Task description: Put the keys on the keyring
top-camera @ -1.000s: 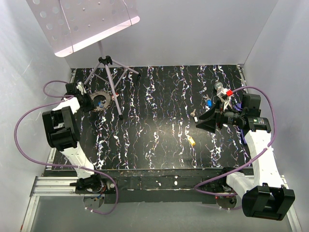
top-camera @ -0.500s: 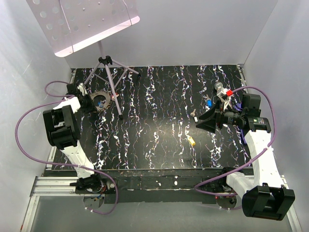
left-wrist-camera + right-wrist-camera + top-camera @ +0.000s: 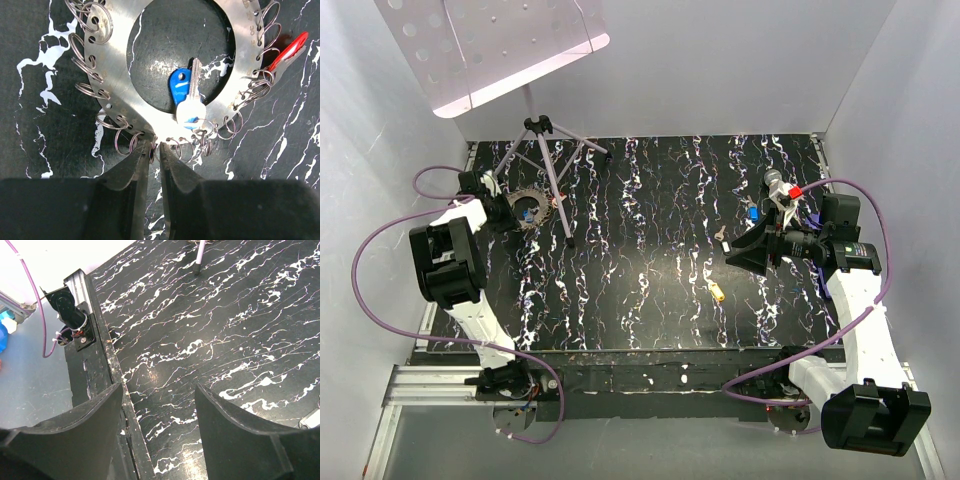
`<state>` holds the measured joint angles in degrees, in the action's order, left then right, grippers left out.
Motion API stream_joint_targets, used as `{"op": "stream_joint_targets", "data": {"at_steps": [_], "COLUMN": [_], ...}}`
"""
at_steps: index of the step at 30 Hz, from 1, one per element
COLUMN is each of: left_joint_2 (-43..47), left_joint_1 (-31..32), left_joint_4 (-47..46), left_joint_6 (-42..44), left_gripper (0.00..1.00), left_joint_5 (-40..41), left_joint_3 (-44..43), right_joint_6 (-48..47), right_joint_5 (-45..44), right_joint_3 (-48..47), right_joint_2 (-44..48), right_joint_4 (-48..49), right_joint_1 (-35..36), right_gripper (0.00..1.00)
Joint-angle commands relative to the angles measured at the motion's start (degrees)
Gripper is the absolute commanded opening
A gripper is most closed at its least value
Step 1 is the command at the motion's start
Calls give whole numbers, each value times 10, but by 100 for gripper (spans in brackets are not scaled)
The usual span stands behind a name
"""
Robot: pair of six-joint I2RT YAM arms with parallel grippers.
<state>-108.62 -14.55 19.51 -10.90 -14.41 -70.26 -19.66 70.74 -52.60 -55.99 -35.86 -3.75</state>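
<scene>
Left wrist view showed the left gripper (image 3: pixel 153 148) nearly closed round one ring (image 3: pixel 152 154), grip uncertain; the right gripper (image 3: pixel 157 390) gaped empty. The blue key (image 3: pixel 178 91) lay inside the disc (image 3: pixel 115 75). Squeezing squarely should prevent slipping.

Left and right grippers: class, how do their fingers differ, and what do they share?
Left gripper: fingers nearly together, a wire ring between the tips, at the metal disc rim. Right gripper: fingers wide apart, nothing between, above the table. Both have black fingers.
</scene>
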Motion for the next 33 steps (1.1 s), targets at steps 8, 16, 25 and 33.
{"op": "stream_joint_targets", "data": {"at_steps": [8,16,25,33], "left_joint_2": [-15,-3,153,320], "left_joint_1": [1,1,2,57], "left_joint_4": [16,15,-24,-26], "left_joint_6": [6,6,21,61], "left_gripper": [13,0,0,0], "left_joint_5": [-9,-8,61,115], "left_joint_3": [-25,-24,33,107], "right_joint_6": [-5,-5,-8,-25], "right_joint_5": [14,15,15,23], "right_joint_3": [5,4,3,4], "right_joint_2": [-2,0,-2,0], "right_joint_4": [10,9,4,-7], "right_joint_1": [-1,-1,-1,-1], "right_gripper": [68,68,68,68]}}
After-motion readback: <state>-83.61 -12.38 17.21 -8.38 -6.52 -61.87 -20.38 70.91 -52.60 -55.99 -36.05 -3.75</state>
